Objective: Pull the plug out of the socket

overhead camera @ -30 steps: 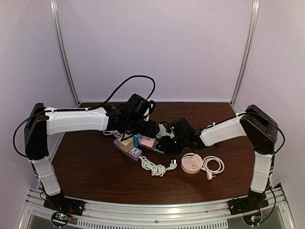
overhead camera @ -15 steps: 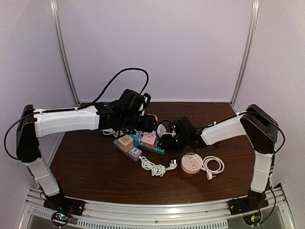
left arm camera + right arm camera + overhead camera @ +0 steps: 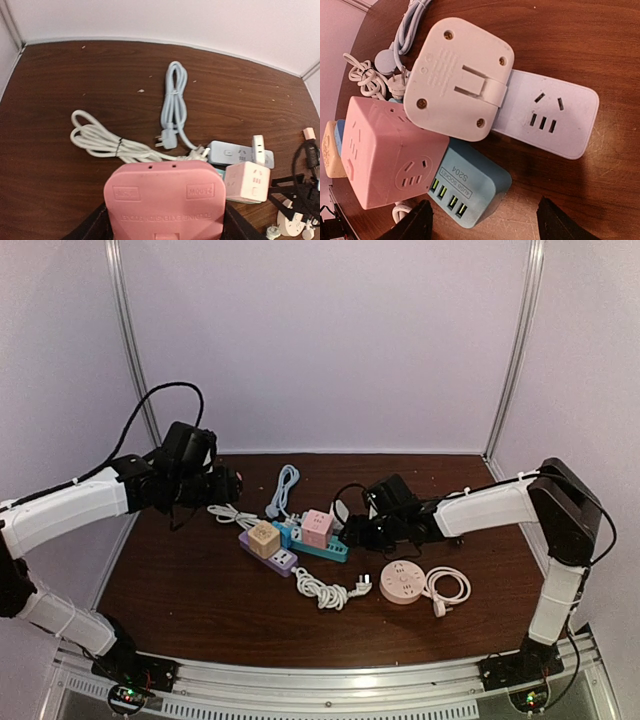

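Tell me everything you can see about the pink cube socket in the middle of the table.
The pink cube socket is a matte plastic block with rounded edges and corners. Outlet slots show on two of its faces in the right wrist view, and a third face looks plain. It stands upright on the blue power strip, close to a tan cube. The white adapter overlaps its upper edge. Whether they touch is unclear.

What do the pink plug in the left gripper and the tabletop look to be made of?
Pink plug: moulded plastic, matte to satin, judging by the embossed lettering and soft highlights. Tabletop: dark brown wood grain with a mild sheen, probably veneer or laminate; the look leaves that open.
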{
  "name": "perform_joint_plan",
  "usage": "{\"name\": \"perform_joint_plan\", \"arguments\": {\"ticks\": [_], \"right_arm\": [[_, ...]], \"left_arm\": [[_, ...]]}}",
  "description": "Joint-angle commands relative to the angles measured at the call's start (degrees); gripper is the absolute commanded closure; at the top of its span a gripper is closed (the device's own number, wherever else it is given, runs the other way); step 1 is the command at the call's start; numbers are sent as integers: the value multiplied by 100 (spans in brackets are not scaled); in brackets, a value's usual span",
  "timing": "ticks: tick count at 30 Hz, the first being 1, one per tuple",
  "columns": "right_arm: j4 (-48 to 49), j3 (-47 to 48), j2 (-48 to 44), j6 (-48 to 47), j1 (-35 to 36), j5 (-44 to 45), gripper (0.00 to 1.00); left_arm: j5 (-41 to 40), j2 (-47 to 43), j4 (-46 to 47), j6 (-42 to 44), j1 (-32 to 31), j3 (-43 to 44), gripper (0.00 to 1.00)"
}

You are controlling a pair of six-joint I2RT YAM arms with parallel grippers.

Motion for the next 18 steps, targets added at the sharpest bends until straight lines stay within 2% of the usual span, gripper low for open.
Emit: {"name": "perform_joint_plan", "arguments": {"ticks": [1,5,10,13,18], "right_arm": [[-440,215,-409,-421,-5,413,27],[-732,264,-649,-659,-4,600,26],[-995,300,-899,-909,-6,655,26],[-1055,276,-995,-1015,-7,657,25],[-1101,245,-1043,-1097,-4,660,25]], "left_arm": [[116,-459,-561,-560,815,-591,70],[698,-664,-814,-661,1701,-1105,70],[1753,-409,-813,-496,2678,-1680,70],[2216,-70,-759,-232,2968,-1780,70],[2366,524,-639,4,3049,-1780,70]]}}
